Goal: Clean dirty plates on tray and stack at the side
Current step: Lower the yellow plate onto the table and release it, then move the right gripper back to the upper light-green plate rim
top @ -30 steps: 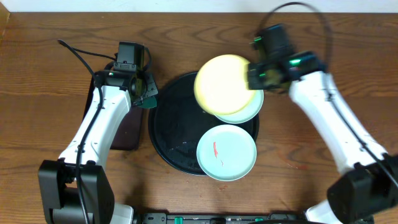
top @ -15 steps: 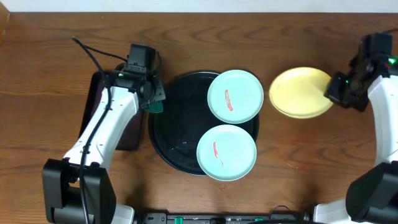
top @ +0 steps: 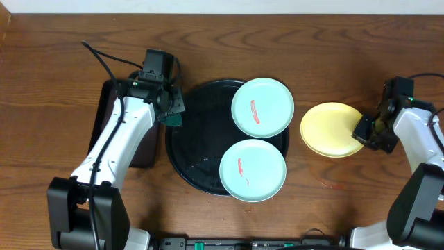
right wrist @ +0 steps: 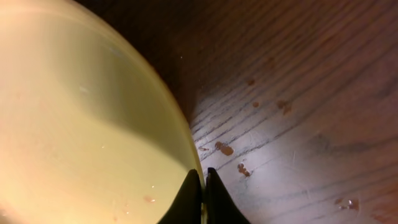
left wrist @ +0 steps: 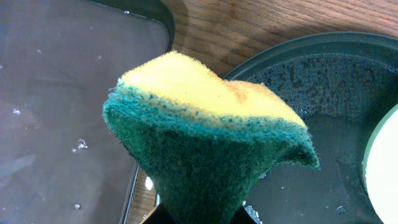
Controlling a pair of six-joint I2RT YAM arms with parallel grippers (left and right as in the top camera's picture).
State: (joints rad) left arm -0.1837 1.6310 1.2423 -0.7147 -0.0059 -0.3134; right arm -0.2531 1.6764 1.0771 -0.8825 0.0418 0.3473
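Note:
The large round black tray [top: 194, 149] holds two mint-green plates, one at its upper right [top: 262, 107] and one at its lower right [top: 252, 170], each with a small red smear. The pale yellow plate [top: 331, 129] is over the wooden table right of the tray. My right gripper [top: 363, 130] is shut on the yellow plate's right rim, seen close in the right wrist view [right wrist: 93, 124], with its fingertips [right wrist: 203, 180] pinching the edge. My left gripper [top: 171, 111] is shut on a yellow and green sponge [left wrist: 205, 130] above the tray's left rim [left wrist: 298, 46].
A smaller dark rectangular tray [top: 142, 149] lies left of the black tray, also in the left wrist view [left wrist: 62, 112]. Small reddish-brown drops [right wrist: 227, 149] spot the table beside the yellow plate. The left arm's cable loops at the back left.
My right gripper carried the yellow plate from above the tray out to the right, then lower and nearer the table's middle right. The left arm shifted slightly right, then held still.

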